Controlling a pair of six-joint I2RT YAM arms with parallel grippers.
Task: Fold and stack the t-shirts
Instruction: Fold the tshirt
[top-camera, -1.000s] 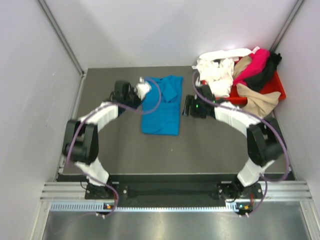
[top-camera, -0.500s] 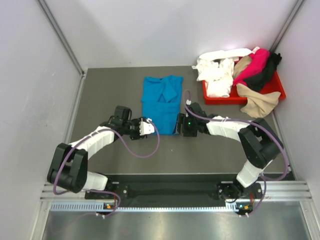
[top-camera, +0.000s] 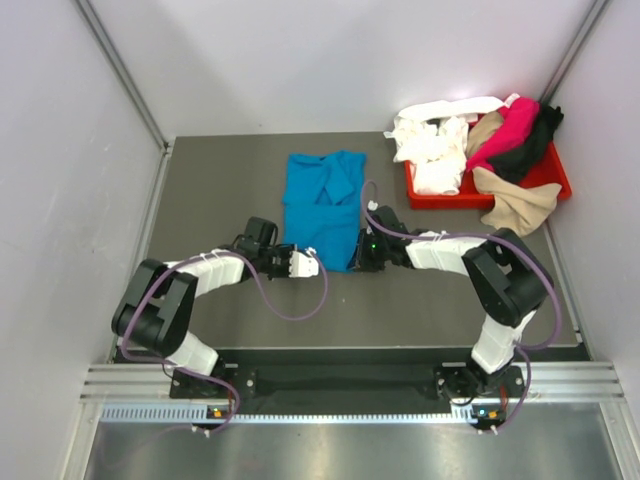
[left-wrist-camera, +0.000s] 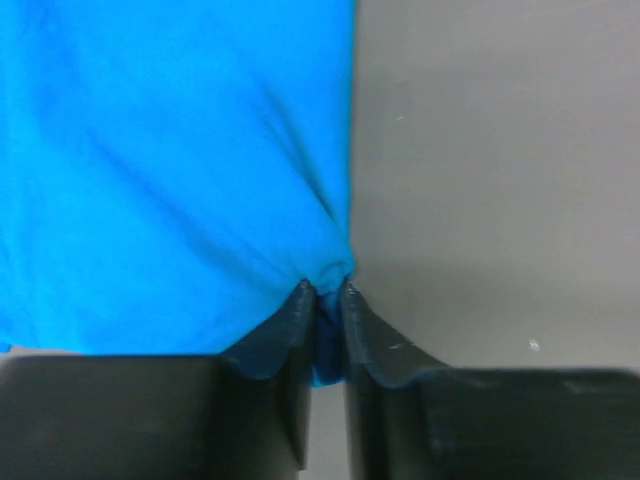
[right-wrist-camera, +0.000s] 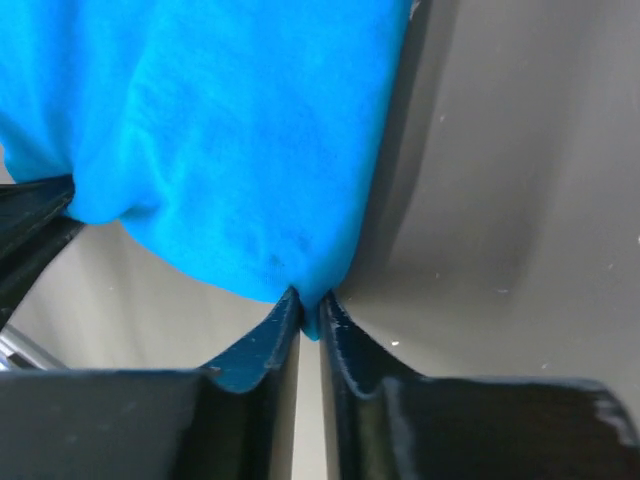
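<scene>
bright blue t-shirt (top-camera: 322, 205): lies flat at the middle of the table (top-camera: 215, 180), nearer the far edge.
left gripper (left-wrist-camera: 322, 295): closed tight on its near left corner.
right gripper (right-wrist-camera: 308, 300): pinching its near right corner.
other t-shirts: white (top-camera: 430, 140), magenta (top-camera: 505, 130), black (top-camera: 532, 145) and tan (top-camera: 515, 203), heaped.
red tray (top-camera: 550, 172): under the heap, far right corner.

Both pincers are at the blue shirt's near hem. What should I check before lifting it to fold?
1. Left pincer shut on the blue t-shirt at its near left corner: ok.
2. Right pincer shut on the near right corner: ok.
3. All cloth layers caught in each pinch: cannot tell.
4. Shirt lying smooth: not ok, a bunched fold sits near the far end.
5. Other t-shirts apart from it, piled at the red tray: ok.
</scene>
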